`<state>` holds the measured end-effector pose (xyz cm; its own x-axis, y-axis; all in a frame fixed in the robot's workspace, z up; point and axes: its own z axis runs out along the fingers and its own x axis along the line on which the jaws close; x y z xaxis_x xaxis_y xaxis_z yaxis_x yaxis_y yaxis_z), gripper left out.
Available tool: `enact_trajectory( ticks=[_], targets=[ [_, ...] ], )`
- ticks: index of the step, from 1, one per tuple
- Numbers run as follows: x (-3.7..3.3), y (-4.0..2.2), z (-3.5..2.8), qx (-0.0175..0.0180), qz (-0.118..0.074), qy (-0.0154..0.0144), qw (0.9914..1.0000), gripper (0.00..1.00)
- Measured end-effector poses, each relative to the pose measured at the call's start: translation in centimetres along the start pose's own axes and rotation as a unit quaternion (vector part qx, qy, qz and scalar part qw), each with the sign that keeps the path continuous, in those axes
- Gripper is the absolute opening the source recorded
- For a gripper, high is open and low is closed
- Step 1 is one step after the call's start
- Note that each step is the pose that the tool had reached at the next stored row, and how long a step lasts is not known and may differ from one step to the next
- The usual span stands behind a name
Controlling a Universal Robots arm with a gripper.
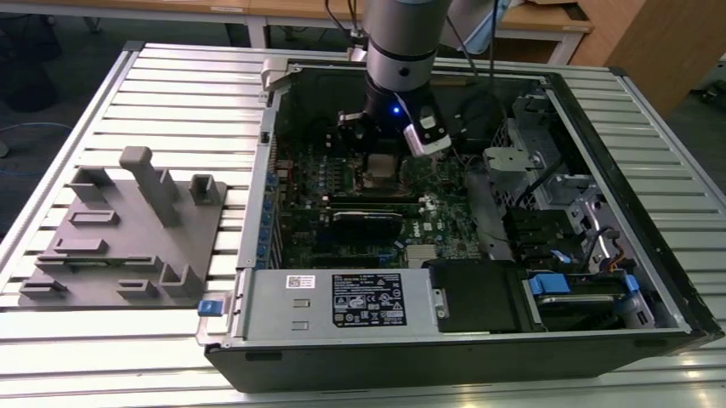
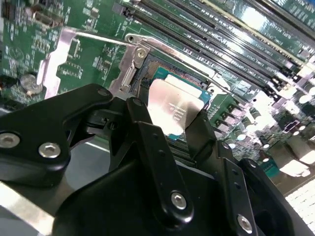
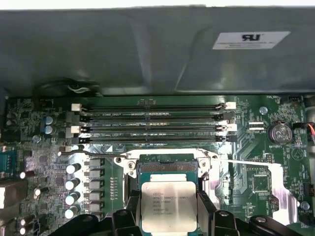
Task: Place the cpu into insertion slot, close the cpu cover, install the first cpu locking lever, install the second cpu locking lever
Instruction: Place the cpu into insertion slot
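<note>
Green mobo (image 3: 256, 162) w/ insertion slot (image 3: 167, 164); gripper (image 3: 169, 202) clamps cpu (image 3: 169, 209) just over it

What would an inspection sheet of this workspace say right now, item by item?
Surface: slatted metal table carrying an open computer case.
Job's things: chip over the socket; whether it is seated cannot be told.
Clutter: grey moulded tray on the table, to the exterior view's left of the case.
Gripper: gripper shut on the chip.
Cables: black cable beside the arm.
Surroundings: wooden furniture behind the table.
</note>
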<state>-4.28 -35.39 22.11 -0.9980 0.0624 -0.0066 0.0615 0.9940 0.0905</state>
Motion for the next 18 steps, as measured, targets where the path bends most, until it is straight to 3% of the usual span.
enact_trajectory(
  ticks=[4, 11, 15, 18],
  targets=[
    [0.0, -0.02, 0.12, 0.0004, 0.035, -0.0031, 0.99939, 0.54],
    [0.0, -0.01, 0.14, 0.0003, 0.046, -0.0042, 0.99894, 0.54],
    [0.0, -0.01, 0.14, 0.0005, 0.075, -0.0068, 0.99719, 0.54],
    [0.0, -0.01, 0.14, 0.0007, 0.1, -0.0091, 0.99495, 0.54]
  ],
)
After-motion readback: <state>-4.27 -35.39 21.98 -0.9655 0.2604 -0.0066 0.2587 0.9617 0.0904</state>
